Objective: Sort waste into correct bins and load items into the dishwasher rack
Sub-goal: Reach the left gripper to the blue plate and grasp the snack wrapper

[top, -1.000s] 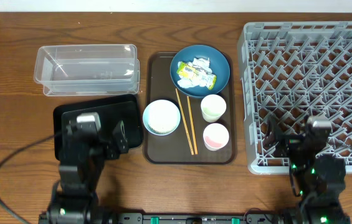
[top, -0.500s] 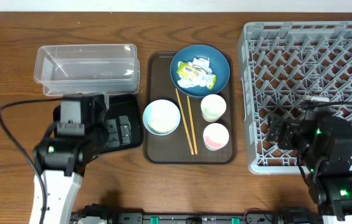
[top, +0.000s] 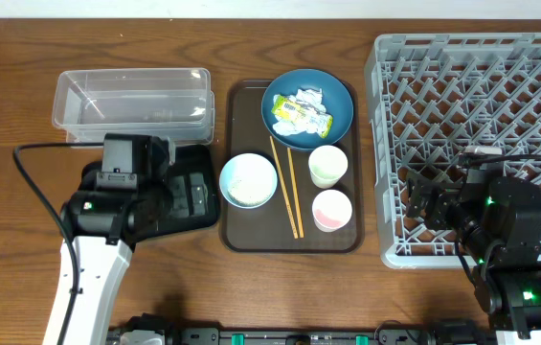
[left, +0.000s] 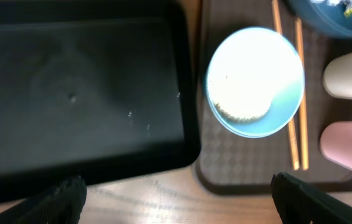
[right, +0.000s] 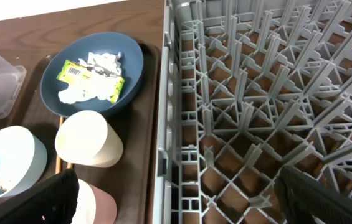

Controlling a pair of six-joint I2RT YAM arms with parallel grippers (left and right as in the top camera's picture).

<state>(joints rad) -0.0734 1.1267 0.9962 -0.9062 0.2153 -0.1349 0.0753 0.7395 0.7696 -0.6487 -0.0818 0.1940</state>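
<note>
A crumpled wrapper (top: pixel 299 117) lies in the dark blue bowl (top: pixel 332 101) on the brown tray. The small light-blue bowl (top: pixel 248 180) holds rice (left: pixel 244 111). A white cup, a pink cup and the chopsticks (top: pixel 289 187) lie beside it. My left gripper (top: pixel 193 192) is open and empty over the black tray (top: pixel 205 159), left of the small bowl (left: pixel 255 81). My right gripper (top: pixel 421 206) is open and empty over the front left corner of the grey rack (top: pixel 481 105). The clear tub (top: pixel 134 105) stands behind the black tray.
The brown serving tray (top: pixel 241 240) sits between the black tray and the rack. The right wrist view shows the rack's left wall (right: pixel 166 124) close to the cups (right: pixel 88 140). A cable runs left of my left arm.
My left arm has moved back over the black tray, with its gripper nearer the small bowl. My right arm rose over the rack's front corner, then held still.
</note>
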